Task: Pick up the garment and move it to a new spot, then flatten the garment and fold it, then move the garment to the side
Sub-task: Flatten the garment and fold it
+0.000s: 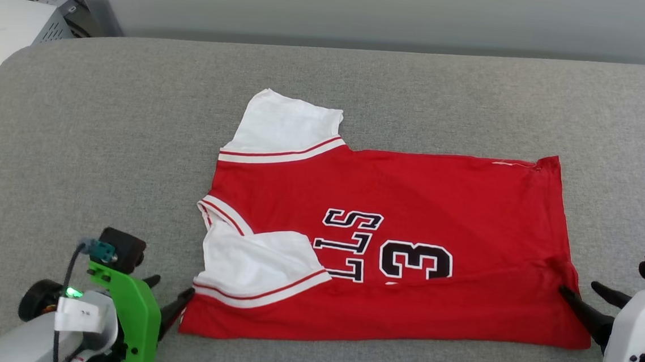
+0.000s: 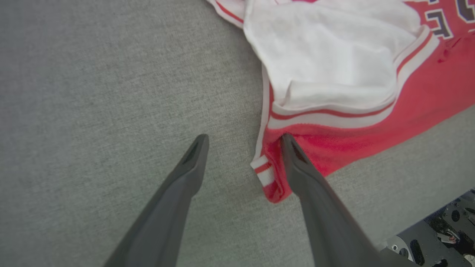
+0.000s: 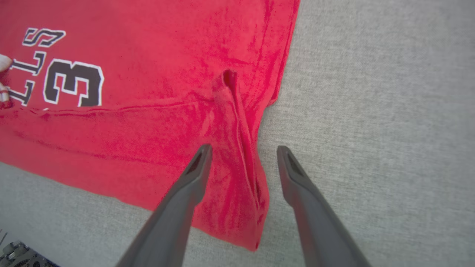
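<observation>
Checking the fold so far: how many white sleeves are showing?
2. The far sleeve lies spread at the shirt's far-left corner; the near sleeve is folded onto its red front, by the left end effector. None looks hidden.

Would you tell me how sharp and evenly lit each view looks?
Head view: soft even light, the garment sharp, no glare. Left wrist view: its hem by the left gripper looks reasonably sharp. Right wrist view: weave crisp around the right gripper.
</observation>
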You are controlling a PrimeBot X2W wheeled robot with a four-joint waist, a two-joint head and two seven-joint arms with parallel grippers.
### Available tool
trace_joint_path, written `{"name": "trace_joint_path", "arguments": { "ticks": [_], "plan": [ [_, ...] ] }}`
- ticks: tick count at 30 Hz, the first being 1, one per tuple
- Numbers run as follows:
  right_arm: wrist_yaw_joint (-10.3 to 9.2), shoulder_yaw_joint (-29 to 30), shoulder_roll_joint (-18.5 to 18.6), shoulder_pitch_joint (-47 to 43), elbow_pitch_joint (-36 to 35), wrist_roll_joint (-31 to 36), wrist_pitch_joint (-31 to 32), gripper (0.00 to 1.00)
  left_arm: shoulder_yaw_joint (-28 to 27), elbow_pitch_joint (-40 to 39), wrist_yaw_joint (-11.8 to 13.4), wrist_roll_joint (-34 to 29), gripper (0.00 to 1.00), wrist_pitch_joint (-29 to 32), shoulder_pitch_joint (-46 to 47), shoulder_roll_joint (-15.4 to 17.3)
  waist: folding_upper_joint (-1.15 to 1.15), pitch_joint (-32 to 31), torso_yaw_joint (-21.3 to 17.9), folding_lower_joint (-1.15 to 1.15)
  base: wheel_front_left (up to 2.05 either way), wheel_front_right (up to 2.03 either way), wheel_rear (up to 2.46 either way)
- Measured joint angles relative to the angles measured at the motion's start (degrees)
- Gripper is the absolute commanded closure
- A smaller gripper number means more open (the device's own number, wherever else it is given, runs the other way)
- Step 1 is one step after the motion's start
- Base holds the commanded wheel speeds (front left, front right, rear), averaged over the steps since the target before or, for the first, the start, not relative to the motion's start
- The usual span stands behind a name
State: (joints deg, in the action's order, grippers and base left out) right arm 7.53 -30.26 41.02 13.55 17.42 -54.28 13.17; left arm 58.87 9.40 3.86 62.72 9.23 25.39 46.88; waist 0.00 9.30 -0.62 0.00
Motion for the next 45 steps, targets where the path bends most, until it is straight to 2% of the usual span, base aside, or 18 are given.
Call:
{"name": "trace_joint_path", "arguments": {
  "ticks": [6,10,15,21,24,28,32,38,45],
  "plan": [
    [0.00,7.0,0.2,-1.2,-4.5,4.2,-8.5,0.00,-4.2,-1.8,0.6,-1.4,0.00,-4.1,4.3,4.0,0.00,-1.0,-0.3,0.00,0.00,0.00,0.00],
    [0.00,12.8,-2.6,-1.3,-7.8,8.6,-14.3,0.00,-6.8,-1.8,1.9,-4.8,0.00,-6.4,9.8,4.9,0.00,-0.3,-1.0,0.00,0.00,0.00,0.00],
    [0.00,19.6,-8.3,-1.4,-13.8,15.4,-19.1,0.00,-9.0,0.5,1.2,-6.7,0.00,-5.8,17.9,3.6,0.00,2.1,-1.8,0.00,0.00,0.00,0.00],
    [0.00,23.9,-13.9,-1.5,-19.7,20.6,-18.3,0.00,-10.3,7.0,-1.7,-7.8,0.00,-2.4,30.0,-1.2,0.00,6.4,-3.1,0.00,0.00,0.00,0.00],
    [0.00,23.9,-15.5,-1.5,-21.9,22.0,-16.9,0.00,-9.9,11.4,-3.8,-7.8,0.00,1.1,35.8,-4.2,0.00,8.9,-3.9,0.00,0.00,0.00,0.00],
    [0.00,23.9,-16.6,-1.3,-23.7,23.4,-15.9,0.00,-8.1,17.2,-7.4,-6.4,0.00,10.7,42.0,-7.5,0.00,12.2,-5.1,0.00,0.00,0.00,0.00],
    [0.00,23.6,-17.0,0.0,-24.4,23.9,-15.5,0.00,-6.3,21.9,-9.1,-4.7,0.00,21.0,47.7,-9.4,0.00,15.4,-6.5,0.00,0.00,0.00,0.00],
    [0.00,22.4,-17.0,2.5,-24.5,23.9,-15.4,0.00,-3.7,27.0,-9.7,-3.3,0.00,31.9,52.6,-11.1,0.00,19.8,-8.5,0.01,0.00,0.00,0.00],
    [0.00,21.4,-16.8,4.5,-23.3,23.4,-16.1,0.00,-1.5,31.0,-10.2,-3.3,0.00,35.5,53.4,-11.9,0.00,23.5,-10.7,0.01,0.00,0.00,0.00]
  ]
}}
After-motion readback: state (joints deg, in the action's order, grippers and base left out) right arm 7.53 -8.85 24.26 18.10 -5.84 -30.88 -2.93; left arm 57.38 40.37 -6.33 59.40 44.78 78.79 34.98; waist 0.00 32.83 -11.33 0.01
